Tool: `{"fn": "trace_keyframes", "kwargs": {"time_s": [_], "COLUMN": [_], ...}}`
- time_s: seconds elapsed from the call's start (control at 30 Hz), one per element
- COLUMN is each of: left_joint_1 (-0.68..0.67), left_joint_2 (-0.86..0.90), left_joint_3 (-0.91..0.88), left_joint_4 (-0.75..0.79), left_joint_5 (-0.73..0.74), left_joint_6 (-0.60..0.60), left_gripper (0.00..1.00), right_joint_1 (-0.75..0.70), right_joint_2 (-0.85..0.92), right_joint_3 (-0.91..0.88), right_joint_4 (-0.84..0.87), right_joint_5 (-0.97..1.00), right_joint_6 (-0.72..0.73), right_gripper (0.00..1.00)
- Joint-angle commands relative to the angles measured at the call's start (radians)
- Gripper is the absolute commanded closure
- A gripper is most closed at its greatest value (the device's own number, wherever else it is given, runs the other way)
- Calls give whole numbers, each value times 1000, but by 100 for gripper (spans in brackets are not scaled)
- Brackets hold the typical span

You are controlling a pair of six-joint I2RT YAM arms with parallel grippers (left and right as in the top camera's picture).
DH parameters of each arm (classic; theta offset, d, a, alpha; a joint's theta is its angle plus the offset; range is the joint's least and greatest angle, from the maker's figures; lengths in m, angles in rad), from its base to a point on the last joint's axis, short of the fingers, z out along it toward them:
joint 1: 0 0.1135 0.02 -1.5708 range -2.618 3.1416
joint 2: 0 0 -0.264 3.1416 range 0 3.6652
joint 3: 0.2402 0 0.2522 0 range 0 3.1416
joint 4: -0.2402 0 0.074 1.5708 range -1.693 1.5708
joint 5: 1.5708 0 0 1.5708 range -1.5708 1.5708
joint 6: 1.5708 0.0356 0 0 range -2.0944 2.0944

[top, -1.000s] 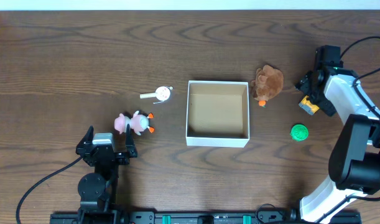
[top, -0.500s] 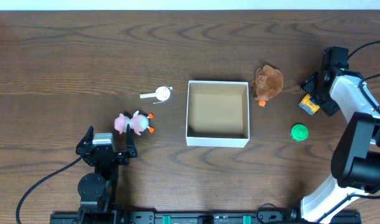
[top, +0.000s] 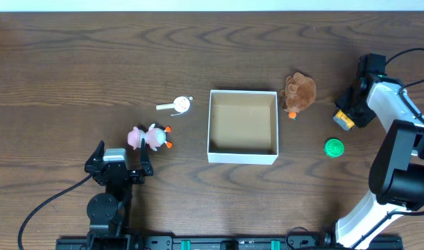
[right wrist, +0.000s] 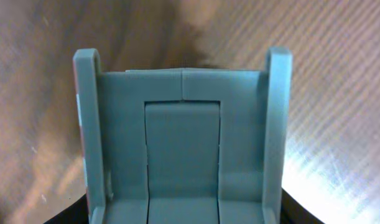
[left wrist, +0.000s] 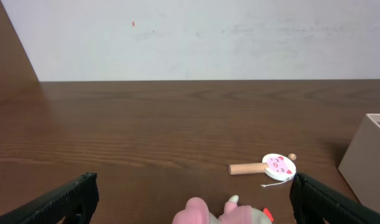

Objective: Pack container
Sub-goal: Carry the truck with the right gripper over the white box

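Observation:
The container (top: 243,157) is a square white box with a brown inside, standing empty at mid-table. My right gripper (top: 348,112) is at the table's right side, down on a small yellow and grey toy (top: 343,121). In the right wrist view the toy's grey block (right wrist: 182,155) fills the gap, and both dark fingers press its sides. My left gripper (top: 121,157) rests open near the front left, just short of a pink plush toy (top: 150,137). That pink toy (left wrist: 224,214) lies between and ahead of the wide-apart fingers.
A brown plush animal (top: 300,92) lies just right of the container. A green ball (top: 334,147) sits in front of the right gripper. A wooden-handled rattle with a pink face (top: 178,105) lies left of the container, also seen in the left wrist view (left wrist: 273,166).
My right gripper has narrowed from wide open onto the yellow and grey toy, and the arm has shifted slightly. The left arm has not moved.

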Motion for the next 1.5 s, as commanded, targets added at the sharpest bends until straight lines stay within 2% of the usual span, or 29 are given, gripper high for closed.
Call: {"fn": "trace_keyframes", "kwargs": {"time_s": [0.0, 0.3, 0.6, 0.9, 1.03, 1.2, 1.3, 1.47], "left_joint_1": [5, 5, 5, 5, 5, 5, 5, 5], "left_joint_2": [-1, -1, -1, -1, -1, -1, -1, -1], "left_joint_3": [-34, -34, -34, -34, -34, -34, -34, -34], "left_joint_4": [-15, -15, -15, -15, -15, -15, -15, -15], "left_joint_5": [4, 4, 4, 4, 4, 4, 4, 4], "left_joint_6": [6, 6, 6, 6, 6, 6, 6, 6], "left_gripper": [2, 2, 2, 2, 2, 2, 2, 2], "right_joint_1": [1, 97, 336, 642, 739, 796, 799, 798], "right_joint_2": [10, 10, 10, 11, 11, 11, 11, 13], "right_joint_3": [73, 353, 546, 559, 559, 559, 558, 532], "right_joint_4": [-49, -222, -289, -335, -385, -504, -564, -568], "right_joint_5": [-3, -34, -104, -98, -81, -10, -10, -10], "right_joint_6": [-75, -170, -182, -182, -230, -229, -172, -139], "right_gripper": [69, 70, 69, 67, 64, 64, 64, 64]}}
